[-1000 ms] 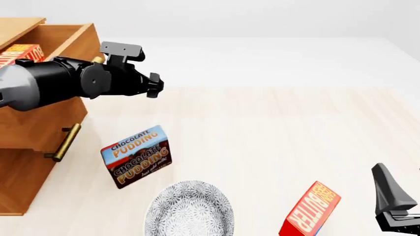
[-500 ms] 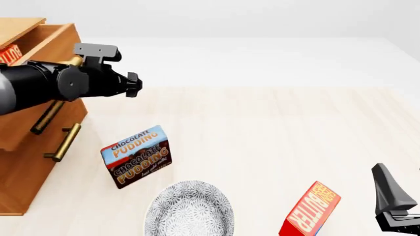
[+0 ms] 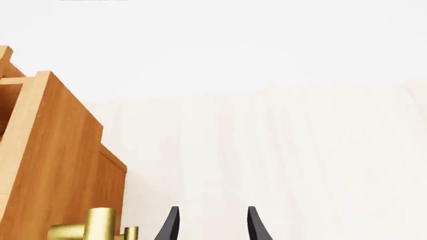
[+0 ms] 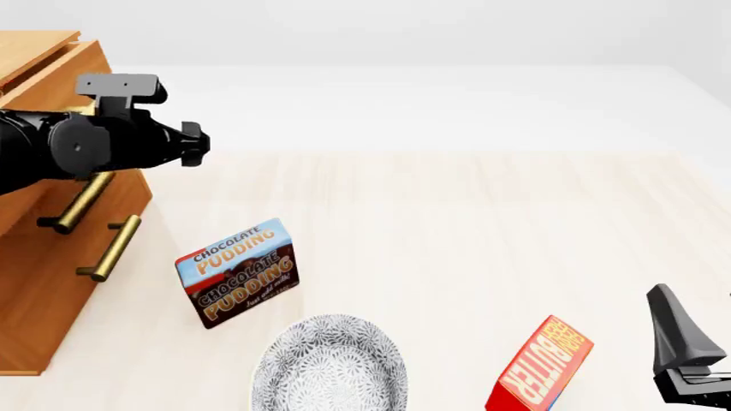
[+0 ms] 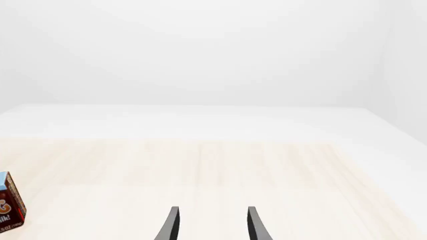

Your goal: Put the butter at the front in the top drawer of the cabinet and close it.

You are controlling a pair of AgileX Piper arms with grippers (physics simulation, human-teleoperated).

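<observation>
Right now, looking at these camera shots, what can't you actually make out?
- Inside of the top drawer: front view, cut by the frame edge and hidden behind the left arm, so contents unseen.
- Left gripper: wrist view shows only two fingertips, nothing between them.
- Butter: front view, bottom cut by the edge.
- Right gripper: only fingertips, apart.

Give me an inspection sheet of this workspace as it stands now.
Surface: pale wood table.
Job's things: cabinet at left; top drawer slightly open, contents hidden; one butter standing near the right arm.
Clutter: Chocolate Pudding box; patterned bowl.
End effectors: left end effector open, empty, beside the drawer's brass handle; right end effector open, empty.
Cables: nothing seen.
Surroundings: plain white backdrop.
</observation>
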